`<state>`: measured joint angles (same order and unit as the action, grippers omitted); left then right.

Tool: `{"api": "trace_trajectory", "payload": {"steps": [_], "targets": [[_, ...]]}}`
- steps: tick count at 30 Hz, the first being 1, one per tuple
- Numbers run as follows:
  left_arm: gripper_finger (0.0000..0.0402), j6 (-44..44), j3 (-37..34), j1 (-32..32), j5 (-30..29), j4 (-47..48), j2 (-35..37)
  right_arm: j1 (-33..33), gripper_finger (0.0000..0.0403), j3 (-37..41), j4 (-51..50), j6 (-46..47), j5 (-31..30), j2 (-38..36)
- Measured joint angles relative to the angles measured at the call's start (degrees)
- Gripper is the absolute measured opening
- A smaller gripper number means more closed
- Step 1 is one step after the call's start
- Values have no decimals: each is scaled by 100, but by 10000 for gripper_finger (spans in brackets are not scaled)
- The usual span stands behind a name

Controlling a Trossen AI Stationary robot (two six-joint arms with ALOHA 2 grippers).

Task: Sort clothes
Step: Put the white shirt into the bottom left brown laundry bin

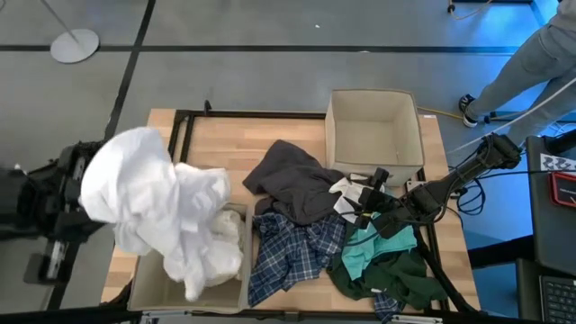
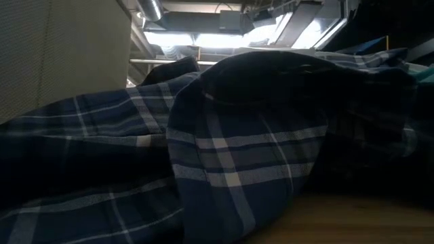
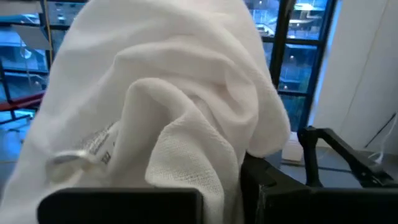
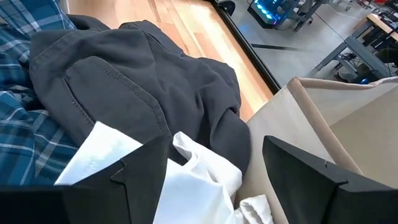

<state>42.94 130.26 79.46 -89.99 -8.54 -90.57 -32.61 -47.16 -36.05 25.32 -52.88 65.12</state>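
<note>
Plaid shirt fills the low view; left claw grips a white garment, right claw gapes over dark grey cloth.

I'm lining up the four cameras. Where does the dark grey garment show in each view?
High view: dark grey garment at table centre, left of the empty beige bin, above the plaid shirt.
Low view: cannot tell; the plaid shirt fills it.
Left wrist view: not in it.
Right wrist view: upper middle, beyond the open right pincer.
Shared landmark: the plaid shirt.
</note>
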Motion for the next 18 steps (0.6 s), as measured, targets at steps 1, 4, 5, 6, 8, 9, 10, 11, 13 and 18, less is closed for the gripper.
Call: {"api": "trace_trajectory", "payload": {"steps": [1, 4, 5, 6, 8, 9, 10, 11, 13, 18], "targets": [[22, -237, -107, 0, 1, 189, 23, 1, 264, 0, -2, 0, 0, 0], [13, -1133, -437, 0, 10, 988, 149, 1, 264, 0, 0, 0, 0, 0], [12, -1543, -547, 0, 15, 1342, 222, 1, 264, 0, 0, -2, 0, 0], [12, -2016, -658, 0, 18, 1709, 311, 0, 264, 0, 0, -2, 0, 0], [13, -3124, -866, 0, 17, 2601, 524, 0, 264, 0, 0, -2, -1, 0], [14, -3773, -960, 0, 15, 3107, 623, -1, 264, 0, 0, -2, 0, 0], [15, -4424, -1061, 0, 15, 3671, 727, 0, 264, 0, 0, -2, 0, 0], [15, -5115, -1171, 0, 16, 4286, 823, 0, 264, 0, 0, -2, 0, 0], [15, -6643, -1384, 0, 19, 5596, 997, 1, 264, 0, 0, -2, -3, 0], [16, -10497, -1982, -157, 182, 8665, 1278, 0, 264, 0, 0, 2, -2, 0]]}}
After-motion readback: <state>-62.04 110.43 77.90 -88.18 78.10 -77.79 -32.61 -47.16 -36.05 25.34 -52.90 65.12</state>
